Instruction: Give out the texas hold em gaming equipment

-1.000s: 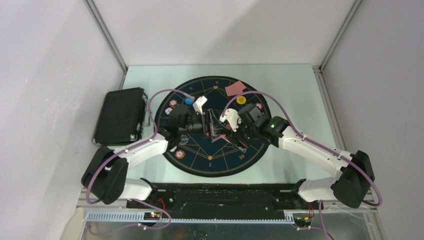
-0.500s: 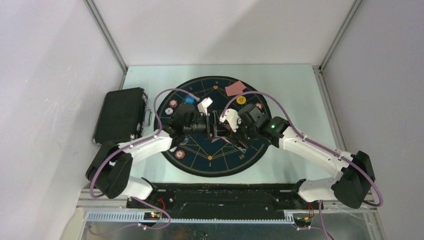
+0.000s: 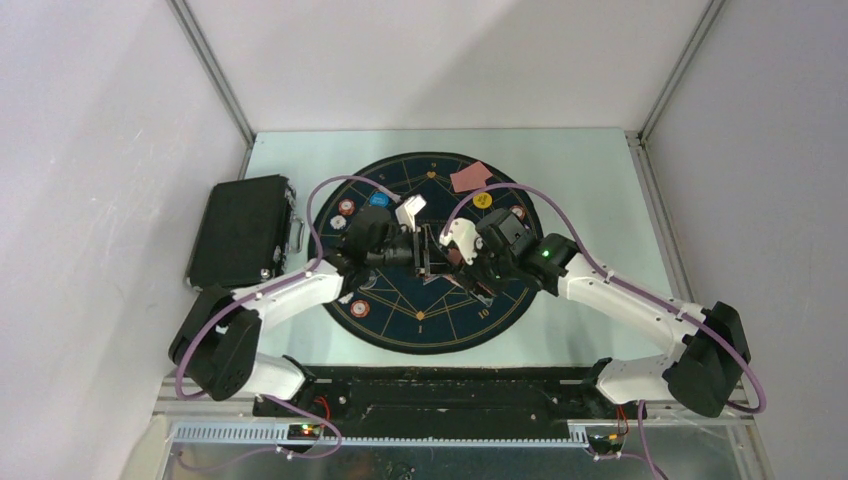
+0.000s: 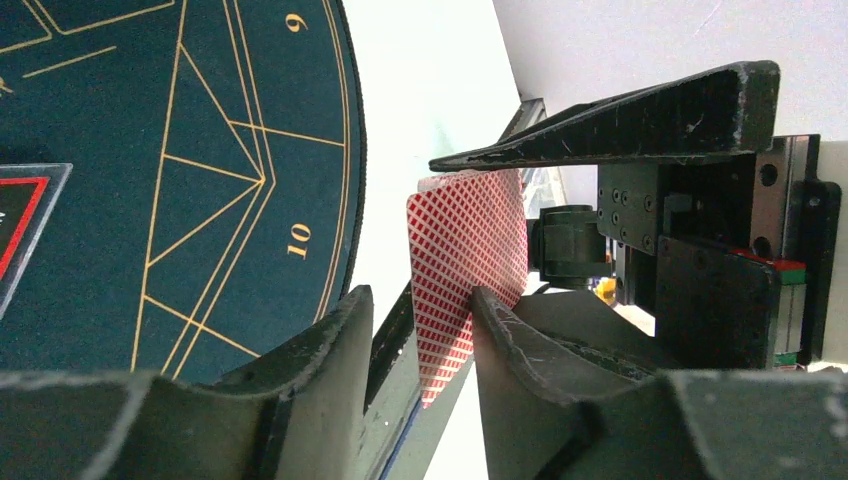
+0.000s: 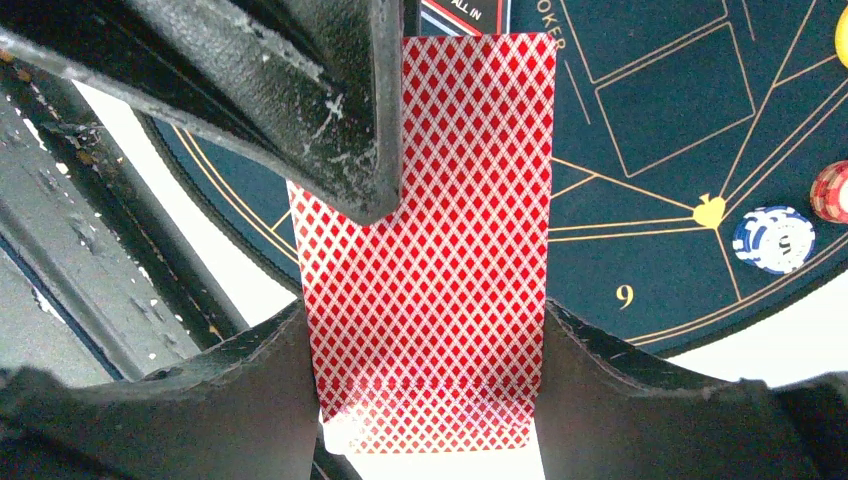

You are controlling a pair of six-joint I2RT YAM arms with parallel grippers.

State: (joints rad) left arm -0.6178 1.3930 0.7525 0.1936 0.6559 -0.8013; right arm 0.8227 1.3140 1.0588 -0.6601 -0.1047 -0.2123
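**Hovering over the mat, two end effectors meet at one deck of playing cards**

Pale green, the surface [image 3: 590, 180] fills the middle of the overhead view. A dark round mat [image 3: 420, 335] with gold lines lies at its centre. A closed black case [image 3: 240, 232] sits at the left edge, apart from the mat.

Both arms reach inward and meet nose to nose above the middle of the mat.

The right end effector [image 5: 425, 315] pinches a deck of playing cards [image 5: 470, 150] with red diamond-pattern backs. Its two fingers press on the deck's long edges, and the deck stands up off the mat.

The left end effector [image 4: 420, 300] comes at the same deck from the opposite side with its fingers partly spread. The deck's edge sits between them, against one finger [image 4: 500, 330], with a gap to the other. It is not pinching the deck.

Two overlapping cards lie pink side up on the far part of the mat. A yellow chip [image 3: 482, 200] lies just beside them. A blue chip [image 3: 378, 200] and a red-white chip [image 3: 346, 208] rest on the mat's left part, near the left arm's wrist.
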